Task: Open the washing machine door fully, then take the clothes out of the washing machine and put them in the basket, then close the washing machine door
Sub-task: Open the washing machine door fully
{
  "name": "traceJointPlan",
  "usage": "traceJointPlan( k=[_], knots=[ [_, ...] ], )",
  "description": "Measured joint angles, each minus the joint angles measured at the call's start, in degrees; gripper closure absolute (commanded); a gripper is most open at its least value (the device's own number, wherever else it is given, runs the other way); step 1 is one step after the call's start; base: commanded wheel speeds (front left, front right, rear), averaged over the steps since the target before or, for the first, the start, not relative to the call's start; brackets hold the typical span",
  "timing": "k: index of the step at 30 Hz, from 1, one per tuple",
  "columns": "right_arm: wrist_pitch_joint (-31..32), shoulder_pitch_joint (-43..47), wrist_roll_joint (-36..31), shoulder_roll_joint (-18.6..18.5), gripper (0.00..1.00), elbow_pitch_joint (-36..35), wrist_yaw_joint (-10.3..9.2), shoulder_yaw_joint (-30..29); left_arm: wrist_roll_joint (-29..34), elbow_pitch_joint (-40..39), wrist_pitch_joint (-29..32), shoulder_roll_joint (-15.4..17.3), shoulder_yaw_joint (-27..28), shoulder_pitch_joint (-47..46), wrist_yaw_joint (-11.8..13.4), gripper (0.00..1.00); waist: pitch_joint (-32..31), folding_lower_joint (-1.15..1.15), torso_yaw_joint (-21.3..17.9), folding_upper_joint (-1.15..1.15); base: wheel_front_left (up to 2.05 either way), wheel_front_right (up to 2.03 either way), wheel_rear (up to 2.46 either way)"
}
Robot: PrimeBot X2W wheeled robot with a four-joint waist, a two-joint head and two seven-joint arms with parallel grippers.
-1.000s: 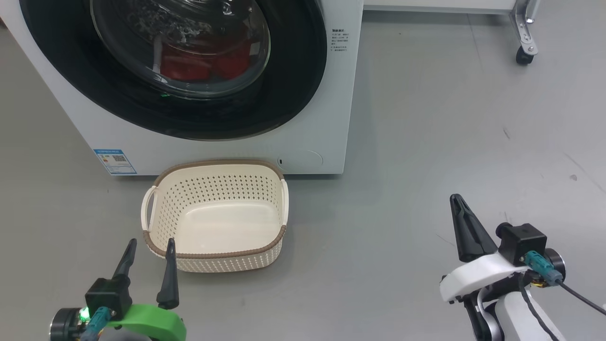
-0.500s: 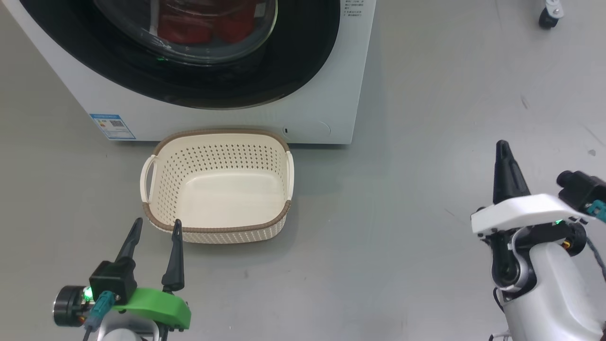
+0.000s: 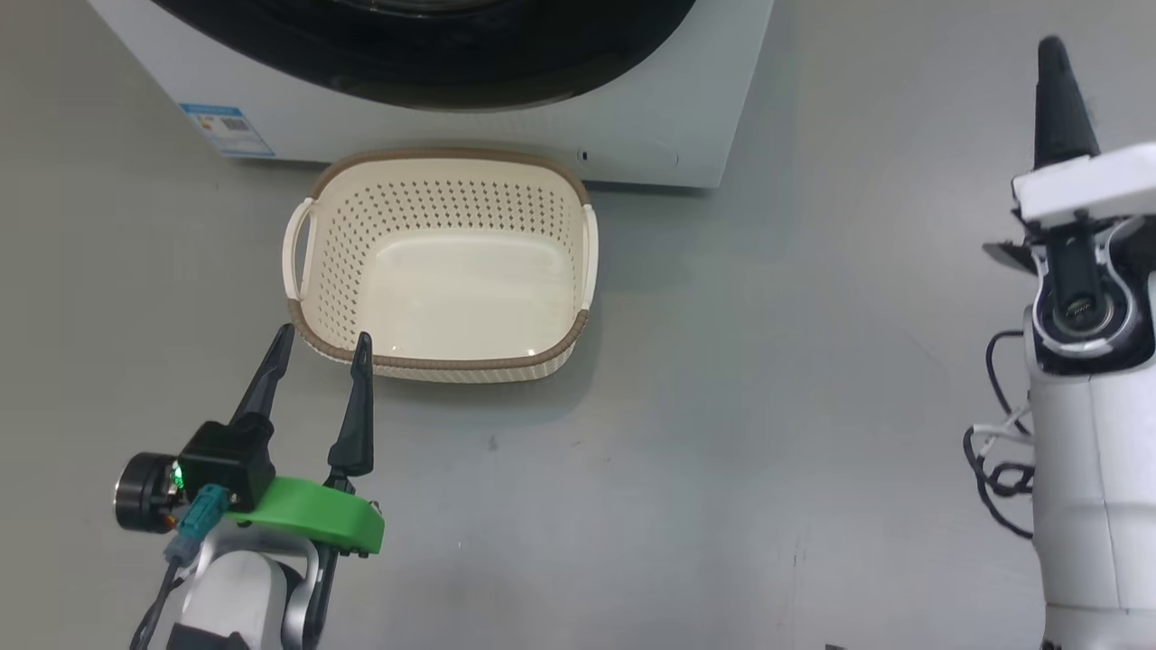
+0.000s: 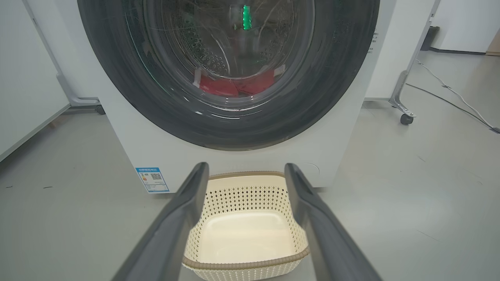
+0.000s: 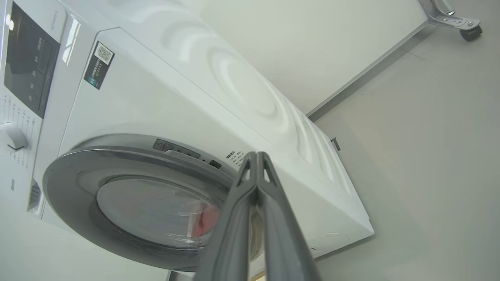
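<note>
The washing machine [image 3: 632, 135] stands at the top of the head view with the washing machine door [image 4: 332, 97] closed on its front. Red clothes [image 4: 222, 86] lie in the drum behind the glass, and they also show as a red patch of clothes [image 5: 209, 220] in the right wrist view. The cream basket [image 3: 442, 364] sits empty on the floor right in front of the machine. My left gripper [image 3: 325, 334] is open, its tips at the basket's near left corner. My right gripper [image 3: 1049, 45] is shut on nothing, out to the machine's right, pointing toward the door's rim [image 5: 78, 164].
A blue label [image 3: 226, 126] marks the machine's lower left corner. White panels on metal legs with a caster [image 4: 406, 117] stand behind and to the right, and a cable [image 4: 449, 93] runs along the floor there. Grey floor stretches right of the basket.
The head camera has tilted down, so the machine and basket slid up the picture. My right gripper has risen and moved forward, still shut. The left gripper stays open by the basket.
</note>
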Motion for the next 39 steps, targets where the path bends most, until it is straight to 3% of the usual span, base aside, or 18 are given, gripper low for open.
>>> traceJointPlan(
  k=[8, 17, 29, 39],
  knots=[
    [5.5, -10.7, 0.9, -3.3, 1.0, -0.9, -2.94, -0.9, -1.2, -0.1, 0.0, -0.2, -1.2, -2.8, -0.9, 0.0, 5.0, 0.0, 3.0, 0.0, 0.0, 0.0, 0.0],
    [9.5, -21.1, 3.1, -3.6, 1.0, -0.6, -5.99, -1.5, -5.3, -0.4, 0.0, -0.5, -3.0, -6.5, -0.9, 0.0, 10.7, 0.0, 6.3, 0.0, 0.0, 0.0, 0.0],
    [13.7, -31.8, 3.3, -5.0, 1.0, 3.2, -7.04, -0.3, -7.2, -0.3, 0.0, -0.8, -6.5, -11.1, -0.9, 0.0, 16.6, 0.0, 10.6, 0.0, 0.0, 0.0, 0.0],
    [18.3, -36.6, 8.4, -3.3, 1.0, 8.0, -7.04, 0.6, -9.6, 0.1, 0.0, -0.9, -7.3, -12.4, -0.4, 0.0, 18.7, 0.01, 13.1, 0.0, 0.0, 0.0, 0.0]
  ],
)
